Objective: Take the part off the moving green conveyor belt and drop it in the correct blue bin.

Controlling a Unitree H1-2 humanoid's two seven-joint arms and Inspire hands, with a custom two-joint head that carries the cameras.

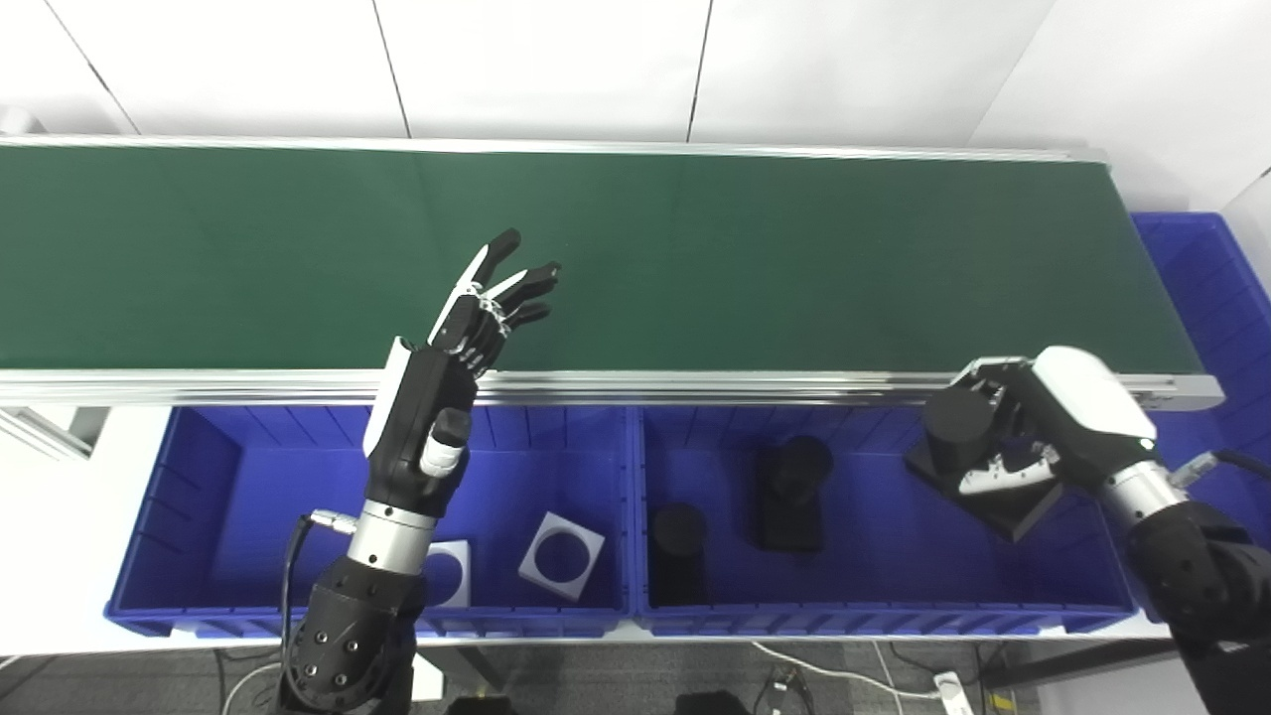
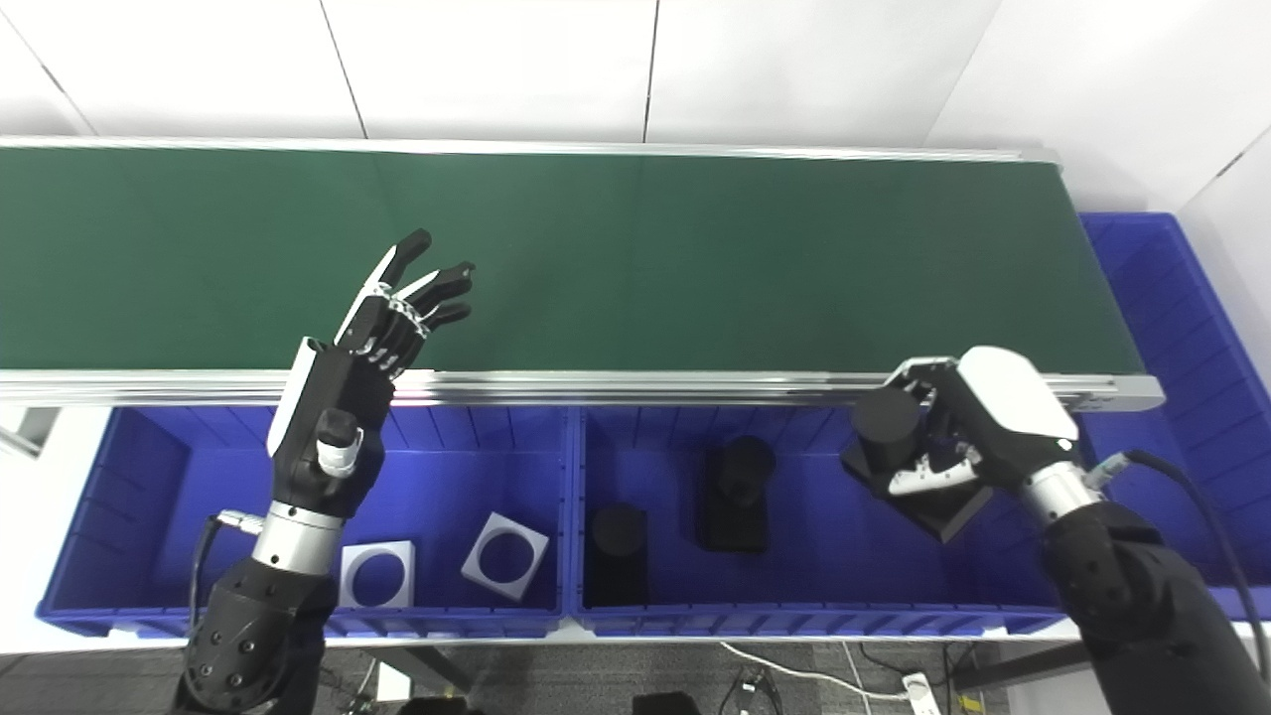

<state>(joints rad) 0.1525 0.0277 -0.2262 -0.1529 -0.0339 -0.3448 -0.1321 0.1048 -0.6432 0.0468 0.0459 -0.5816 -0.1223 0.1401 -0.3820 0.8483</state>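
Two blue bins are sitting side by side along the near edge of the green conveyor belt (image 1: 695,258): the left bin (image 1: 199,516) is holding two white square parts with round holes (image 1: 562,555), and the right bin (image 1: 874,606) is holding two black parts (image 1: 791,492). A third blue bin (image 1: 1201,288) is standing at the belt's right end. The right hand (image 1: 1033,437) is gripping a black part (image 1: 968,447), a cylinder on a square base, with its fingers wrapped around it, and is holding it tilted over the right end of the right bin, probably because black parts belong there. Opening the fingers should let it fall in. The left hand (image 1: 457,377) is holding nothing, its fingers spread and reaching over the belt's near edge, apparently waiting for another part. The belt itself is showing no part.
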